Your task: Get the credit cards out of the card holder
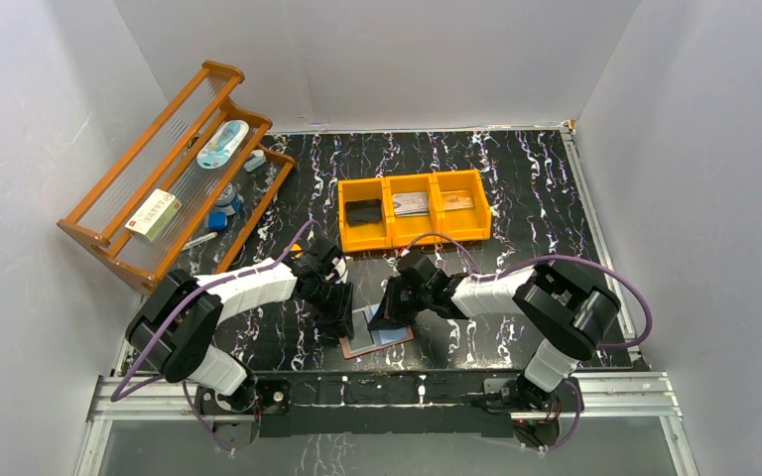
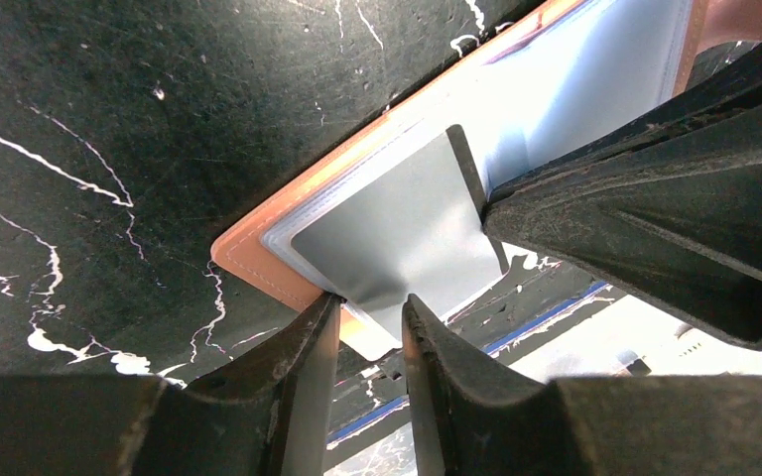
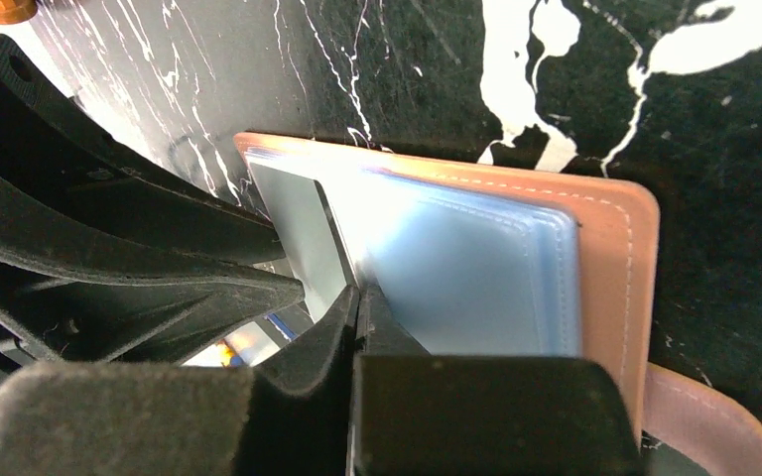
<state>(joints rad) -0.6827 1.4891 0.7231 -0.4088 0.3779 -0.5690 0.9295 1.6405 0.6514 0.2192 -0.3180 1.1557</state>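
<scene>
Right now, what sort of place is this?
Likely a robot-lab test cell: white panels box in a black marbled tabletop, left arm and right arm bolted at its near edge, orange tray and wooden rack as props.

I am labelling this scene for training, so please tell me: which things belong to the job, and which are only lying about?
Job: card holder; grey card sticking out of it; cards in the orange tray; left gripper; right gripper.
Lying about: wooden rack; pale bottle and box on it.
</scene>
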